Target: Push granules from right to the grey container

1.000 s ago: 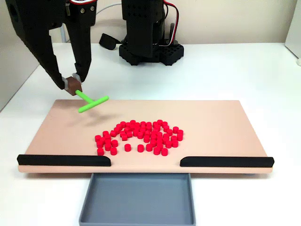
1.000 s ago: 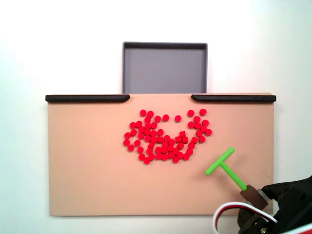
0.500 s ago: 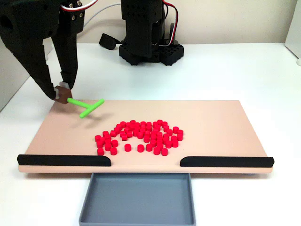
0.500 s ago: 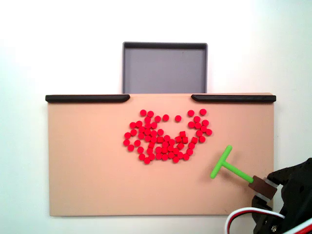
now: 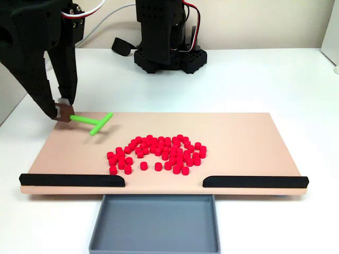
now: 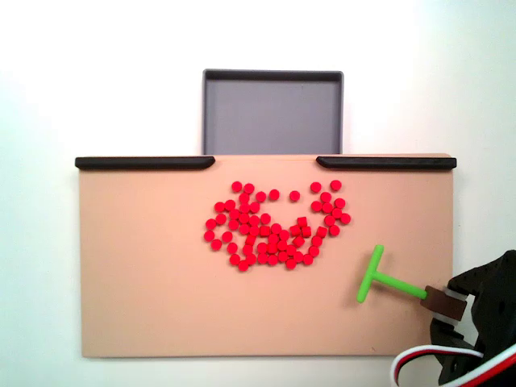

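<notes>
The granules (image 6: pixel 274 230), several dozen small red pellets, lie loose mid-board, the single grey container (image 6: pixel 272 113) at twelve o'clock of them in the top-down fixed view. They look light and apt to roll and scatter, so are better swept broadside than gripped. At four o'clock, the gripper (image 5: pixel 62 111) clamps the brown end of one green T-shaped pusher (image 6: pixel 385 278).

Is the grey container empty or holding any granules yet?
Empty: the grey container shows a bare floor in both fixed views; all granules sit on the board.
</notes>
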Controlling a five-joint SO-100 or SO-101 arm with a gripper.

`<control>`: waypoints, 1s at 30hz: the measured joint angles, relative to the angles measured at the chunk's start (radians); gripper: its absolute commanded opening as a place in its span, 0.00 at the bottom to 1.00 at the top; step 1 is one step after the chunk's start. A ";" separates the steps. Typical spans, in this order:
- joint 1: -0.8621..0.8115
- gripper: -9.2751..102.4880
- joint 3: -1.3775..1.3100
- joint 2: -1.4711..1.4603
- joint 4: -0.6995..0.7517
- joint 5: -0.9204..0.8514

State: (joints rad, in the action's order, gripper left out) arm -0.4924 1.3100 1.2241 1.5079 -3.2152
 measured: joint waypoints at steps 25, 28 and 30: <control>0.000 0.08 -0.127 -0.114 -0.012 0.000; 0.000 0.08 -0.127 -0.114 -0.015 0.000; 0.003 0.08 -0.127 -0.114 -0.015 0.000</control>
State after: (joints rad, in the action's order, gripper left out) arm -0.4893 1.1827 1.1106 1.4926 -3.2152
